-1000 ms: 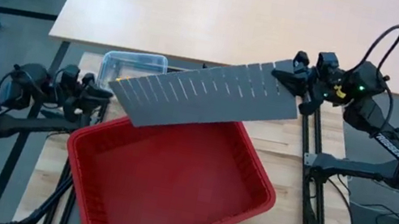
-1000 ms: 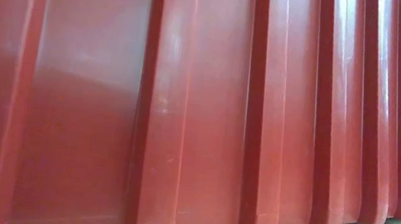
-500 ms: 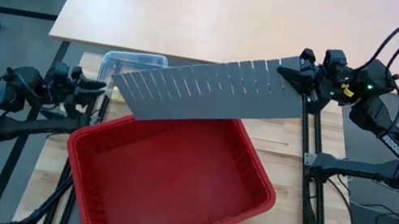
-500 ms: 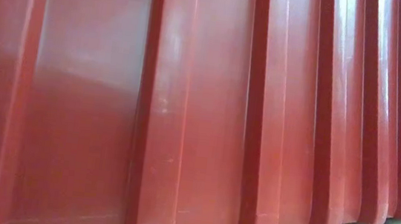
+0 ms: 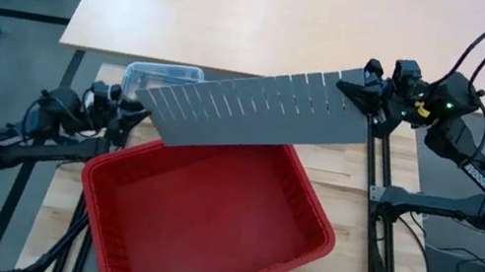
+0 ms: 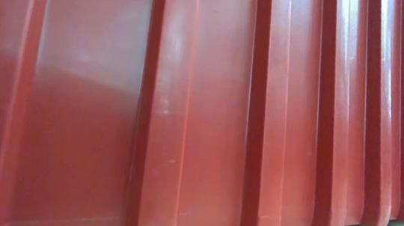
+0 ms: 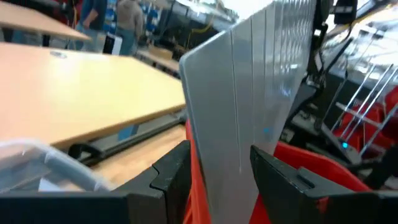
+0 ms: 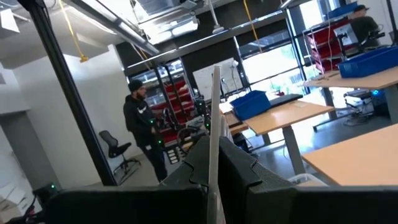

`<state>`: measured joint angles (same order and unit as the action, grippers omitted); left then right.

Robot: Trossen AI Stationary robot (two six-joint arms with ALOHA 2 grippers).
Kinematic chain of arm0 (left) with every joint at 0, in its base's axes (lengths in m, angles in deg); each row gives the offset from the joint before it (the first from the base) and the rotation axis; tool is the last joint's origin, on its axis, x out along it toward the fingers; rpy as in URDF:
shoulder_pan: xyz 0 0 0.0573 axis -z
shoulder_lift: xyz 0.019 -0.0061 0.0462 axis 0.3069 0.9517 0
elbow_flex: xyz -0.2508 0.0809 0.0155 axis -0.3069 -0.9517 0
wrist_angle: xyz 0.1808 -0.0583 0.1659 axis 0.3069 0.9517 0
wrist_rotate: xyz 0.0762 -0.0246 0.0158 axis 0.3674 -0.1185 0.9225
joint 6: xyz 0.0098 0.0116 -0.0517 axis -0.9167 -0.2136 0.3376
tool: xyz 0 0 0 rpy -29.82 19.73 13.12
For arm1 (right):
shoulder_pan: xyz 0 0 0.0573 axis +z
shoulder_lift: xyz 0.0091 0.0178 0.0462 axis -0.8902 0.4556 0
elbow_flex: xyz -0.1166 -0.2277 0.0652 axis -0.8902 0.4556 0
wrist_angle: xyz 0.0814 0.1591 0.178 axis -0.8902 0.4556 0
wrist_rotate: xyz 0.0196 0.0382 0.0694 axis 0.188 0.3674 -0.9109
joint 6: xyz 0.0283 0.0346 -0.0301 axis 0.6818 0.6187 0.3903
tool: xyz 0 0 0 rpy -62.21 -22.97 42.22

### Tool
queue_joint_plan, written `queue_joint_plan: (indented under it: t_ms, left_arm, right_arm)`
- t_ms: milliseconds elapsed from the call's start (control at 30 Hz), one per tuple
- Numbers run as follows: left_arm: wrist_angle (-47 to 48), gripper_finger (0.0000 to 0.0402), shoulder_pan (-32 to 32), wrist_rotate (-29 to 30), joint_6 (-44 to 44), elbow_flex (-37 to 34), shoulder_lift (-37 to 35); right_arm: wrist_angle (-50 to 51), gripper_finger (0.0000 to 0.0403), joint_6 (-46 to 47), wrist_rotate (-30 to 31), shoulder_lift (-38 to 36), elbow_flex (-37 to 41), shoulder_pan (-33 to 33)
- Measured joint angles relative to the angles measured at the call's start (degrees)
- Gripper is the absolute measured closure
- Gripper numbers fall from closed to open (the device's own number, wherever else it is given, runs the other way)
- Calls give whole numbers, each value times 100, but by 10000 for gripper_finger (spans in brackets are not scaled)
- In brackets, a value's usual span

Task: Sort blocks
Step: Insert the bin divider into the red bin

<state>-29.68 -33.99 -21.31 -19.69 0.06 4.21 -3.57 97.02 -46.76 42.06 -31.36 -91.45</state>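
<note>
Clearly the work in hand is preparation rather than sorting: the right gripper, in the upper right of the high view, is clamped tight on one end of a long grey slotted divider panel, and in the right wrist view the panel's thin edge rises straight up between that arm's dark fingers. At the other end, left of centre in the high view, the left gripper has its jaws set narrowly either side of the panel's rounded corner; in the left wrist view the grey sheet stands between the two fingers, though whether they press on it I cannot tell. The panel's long axis runs across the frame, sloping from lower left up to upper right, slots along its upper edge, and it hangs over the far rim of the red bin. Just behind it a small clear tub sits on the table. No blocks show in any view. The next move, I judge, calls for both arms to lower the panel together, keeping it level.
</note>
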Motion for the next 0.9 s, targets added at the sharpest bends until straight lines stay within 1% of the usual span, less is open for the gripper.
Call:
queue_joint_plan:
  t_ms: [200, 300, 367, 467, 500, 600, 767, 833, 900]
  left_arm:
    - [-909, 260, 0, 85, -7, -344, 42]
    - [-1196, 275, 0, 84, 14, -450, 104]
    - [-1203, 306, 0, 84, 29, -450, 157]
    - [-1201, 378, 5, -67, 51, -418, 188]
    - [-1204, 389, 7, -102, 82, -387, 188]
    - [-1190, 399, 7, -143, 171, -212, 194]
    - [-1167, 401, 3, -379, 253, 330, 285]
    - [-1055, 401, 0, -632, 321, 626, 404]
    - [-792, 401, 2, -1041, 454, 952, 589]
  right_arm:
    - [-2, 403, 11, -6, 7, 0, 0]
    - [-2, 403, 11, -7, 7, 0, 2]
    - [-2, 403, 11, -13, 7, 0, 0]
    - [0, 403, 4, -33, 7, 0, 0]
    - [1, 403, -8, -33, 7, 0, 0]
    - [136, 403, -76, -26, 6, 0, 0]
    - [742, 403, -321, -26, 3, 0, -7]
    - [949, 403, -378, -36, 21, 0, -6]
    - [1145, 403, -437, -51, 38, 0, -5]
